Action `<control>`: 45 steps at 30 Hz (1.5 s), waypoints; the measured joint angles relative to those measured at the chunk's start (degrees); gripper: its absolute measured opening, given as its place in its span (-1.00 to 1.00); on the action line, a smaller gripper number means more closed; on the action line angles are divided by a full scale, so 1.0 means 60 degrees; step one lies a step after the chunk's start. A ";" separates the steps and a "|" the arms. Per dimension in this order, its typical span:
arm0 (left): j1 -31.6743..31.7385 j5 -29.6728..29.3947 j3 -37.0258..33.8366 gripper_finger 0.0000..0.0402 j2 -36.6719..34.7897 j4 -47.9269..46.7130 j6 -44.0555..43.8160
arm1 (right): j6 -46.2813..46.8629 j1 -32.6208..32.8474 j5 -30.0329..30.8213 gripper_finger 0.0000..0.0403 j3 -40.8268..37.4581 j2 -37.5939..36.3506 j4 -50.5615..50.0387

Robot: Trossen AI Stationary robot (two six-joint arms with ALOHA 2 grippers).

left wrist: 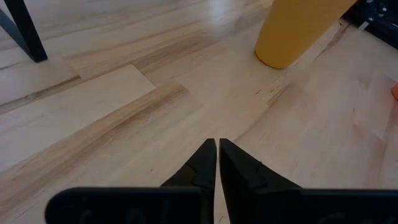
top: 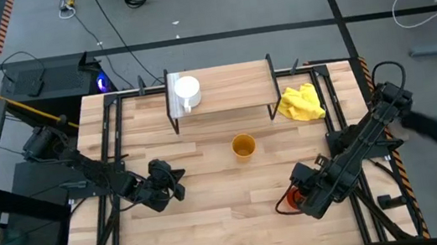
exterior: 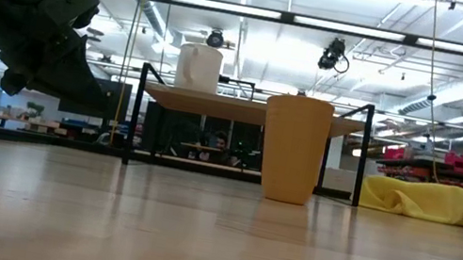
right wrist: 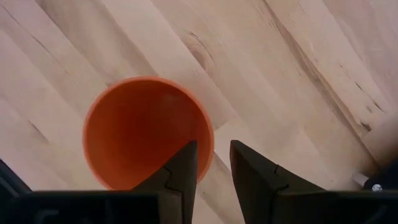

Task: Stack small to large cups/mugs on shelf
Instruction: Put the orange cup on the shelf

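Upright orange-red cup [right wrist: 148, 132], round open mouth

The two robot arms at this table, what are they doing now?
The right gripper is open over the rim of the orange-red cup, one finger above the mouth, one beside the rim, neither yet down in the cup. The left gripper, almost closed, holds nothing above the bare tabletop. The white mug stands on the light-wood shelf; the yellow-orange cup waits before it.
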 joint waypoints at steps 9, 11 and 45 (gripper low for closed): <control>-0.0003 0.0004 0.0000 -0.91 0.0000 0.0000 0.0000 | -0.0010 0.0005 0.0000 -0.49 -0.0011 0.0091 0.0106; 0.0000 0.0004 0.0000 -0.89 0.0000 0.0000 0.0000 | -0.0023 0.0007 -0.0004 -0.49 -0.0012 0.0126 0.0216; 0.0000 0.0073 0.0000 -0.92 0.0000 0.0000 0.0000 | -0.0221 -0.0227 -0.0576 -0.77 -0.0954 0.0122 0.1401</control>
